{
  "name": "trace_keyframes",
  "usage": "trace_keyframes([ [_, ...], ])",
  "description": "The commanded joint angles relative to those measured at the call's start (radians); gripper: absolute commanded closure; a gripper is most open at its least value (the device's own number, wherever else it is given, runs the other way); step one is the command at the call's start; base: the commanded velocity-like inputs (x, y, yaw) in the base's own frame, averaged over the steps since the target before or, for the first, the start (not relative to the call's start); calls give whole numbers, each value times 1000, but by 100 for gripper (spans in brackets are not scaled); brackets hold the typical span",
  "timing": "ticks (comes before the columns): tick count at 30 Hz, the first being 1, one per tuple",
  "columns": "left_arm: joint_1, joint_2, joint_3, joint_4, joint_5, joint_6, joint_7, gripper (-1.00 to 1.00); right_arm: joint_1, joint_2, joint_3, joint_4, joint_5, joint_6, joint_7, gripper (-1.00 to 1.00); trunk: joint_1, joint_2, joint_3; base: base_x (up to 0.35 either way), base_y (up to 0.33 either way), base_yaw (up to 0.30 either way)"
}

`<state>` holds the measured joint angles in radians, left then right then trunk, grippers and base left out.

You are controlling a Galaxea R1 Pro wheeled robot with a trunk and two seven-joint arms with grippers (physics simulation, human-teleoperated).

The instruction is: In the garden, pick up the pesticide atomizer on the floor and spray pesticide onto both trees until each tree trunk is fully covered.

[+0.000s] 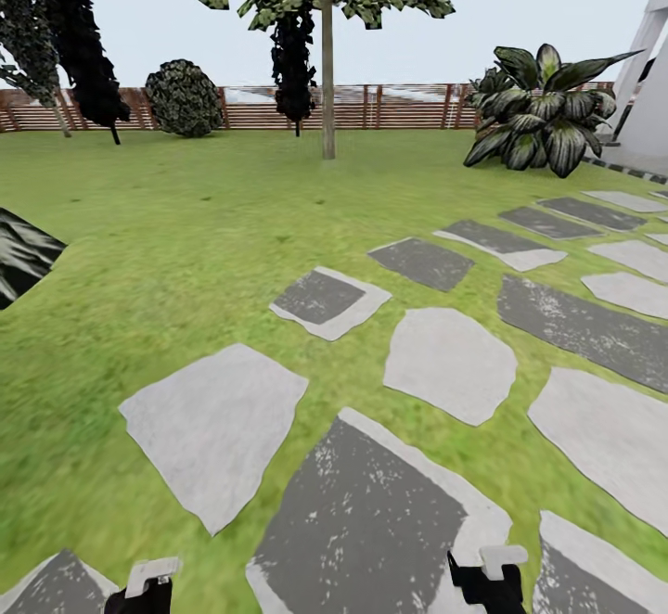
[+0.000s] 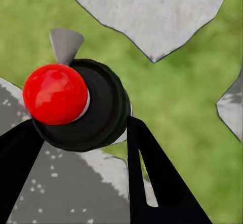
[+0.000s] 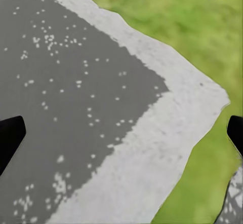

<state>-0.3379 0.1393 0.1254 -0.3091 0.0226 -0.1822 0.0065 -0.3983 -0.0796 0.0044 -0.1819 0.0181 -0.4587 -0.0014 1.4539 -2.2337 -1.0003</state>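
The left tool [image 2: 83, 148] is pinching the pesticide atomizer [image 2: 81, 105], its two black fingers [image 2: 157, 178] sitting on either side of the dark round body, with the red top [image 2: 54, 94] facing the left wrist camera. Below the bottle, grass and pale stepping stones [image 2: 147, 11] are showing. The right tool [image 3: 121, 133] is standing spread, its finger tips [image 3: 10, 135] well apart at the edges of the right wrist view and holding nothing, above a dark grey slab with a pale rim [image 3: 167, 133].

In the head view, the left tool [image 1: 148, 586] is sitting at about 7 o'clock and the right tool [image 1: 487, 577] at about 5 o'clock. Stepping stones [image 1: 213, 424] are running across the lawn [image 1: 186, 224] toward 2 o'clock. A tree trunk [image 1: 327, 85] is standing at 12 o'clock before the slatted wooden fence [image 1: 390, 106], a round bush [image 1: 184, 97] at 11 o'clock, and a broad-leaved plant [image 1: 533, 118] at 1 o'clock.
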Motion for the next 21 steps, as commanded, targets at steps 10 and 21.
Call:
trace_keyframes([
  [10, -1, 0, 0, 1, 3, -3, 1, 100, -1, 0, 0, 1, 2, -3, 0, -100, 0, 0, -1, 339, 0, 0],
  [21, 0, 0, 0, 1, 2, -3, 1, 100, -1, 0, 0, 1, 2, -3, 0, -100, 0, 0, -1, 339, 0, 0],
])
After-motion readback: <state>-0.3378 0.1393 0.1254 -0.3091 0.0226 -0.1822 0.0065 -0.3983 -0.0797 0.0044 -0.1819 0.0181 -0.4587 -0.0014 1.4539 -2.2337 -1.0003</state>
